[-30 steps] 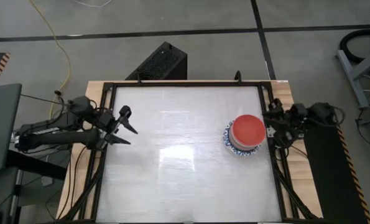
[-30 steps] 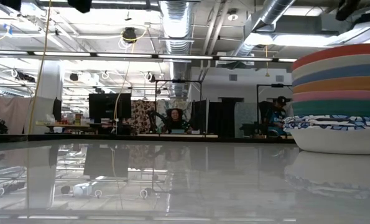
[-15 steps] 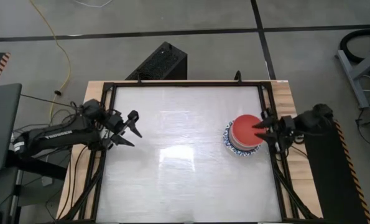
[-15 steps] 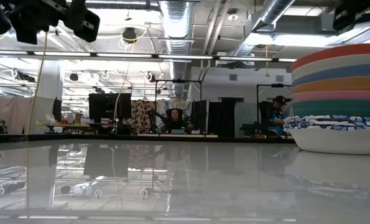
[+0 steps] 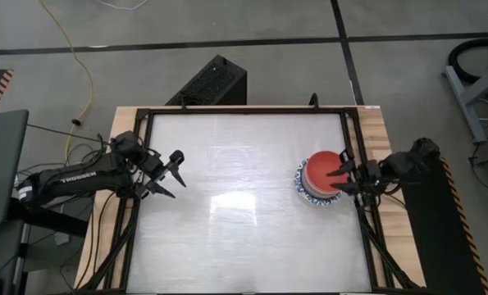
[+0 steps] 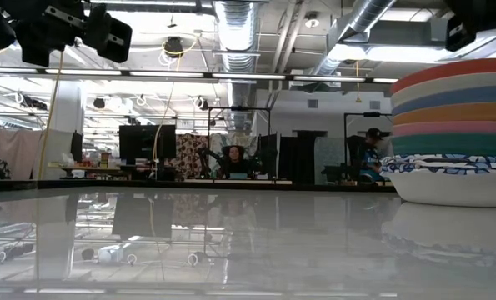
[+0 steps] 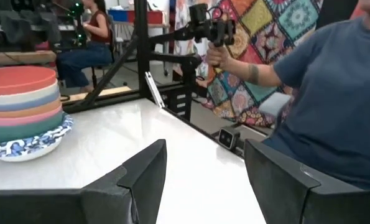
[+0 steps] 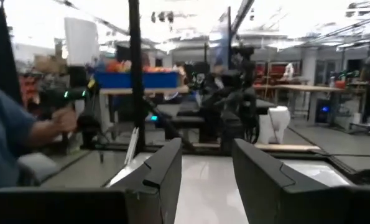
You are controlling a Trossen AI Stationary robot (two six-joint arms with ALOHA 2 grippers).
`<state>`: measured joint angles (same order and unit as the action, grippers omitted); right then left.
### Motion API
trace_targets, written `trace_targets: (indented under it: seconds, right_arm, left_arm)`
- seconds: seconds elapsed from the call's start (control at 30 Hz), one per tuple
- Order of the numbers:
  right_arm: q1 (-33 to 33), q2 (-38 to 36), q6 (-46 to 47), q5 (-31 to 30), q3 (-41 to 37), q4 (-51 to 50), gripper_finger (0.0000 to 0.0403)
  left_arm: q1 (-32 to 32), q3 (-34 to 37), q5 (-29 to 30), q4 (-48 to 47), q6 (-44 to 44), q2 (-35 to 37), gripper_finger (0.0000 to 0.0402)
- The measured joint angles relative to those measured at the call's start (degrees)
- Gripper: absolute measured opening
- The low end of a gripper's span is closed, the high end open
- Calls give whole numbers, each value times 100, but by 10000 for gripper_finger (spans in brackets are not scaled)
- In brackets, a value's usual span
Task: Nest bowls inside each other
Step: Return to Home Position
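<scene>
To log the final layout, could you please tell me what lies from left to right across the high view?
The left hand, open → bare table → stack of bowls, red on top → right hand, open, at the stack's right edge.

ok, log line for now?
bowl stack: red bowl on top, right side | left end effector: open, empty, left side | right end effector: open, empty, at stack
</scene>
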<state>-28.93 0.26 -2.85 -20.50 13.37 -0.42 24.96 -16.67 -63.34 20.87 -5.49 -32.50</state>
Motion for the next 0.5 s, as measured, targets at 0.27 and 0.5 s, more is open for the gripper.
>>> trace_targets:
  seconds: [0.27, 0.5]
  right_arm:
    - [134, -3, 37, 1446, 13, -9, 162]
    - [134, -8, 131, 1586, -176, -334, 162]
  left_arm:
    - [102, 0, -437, -217, 291, -88, 203]
    - [102, 0, -954, -262, 750, -90, 203]
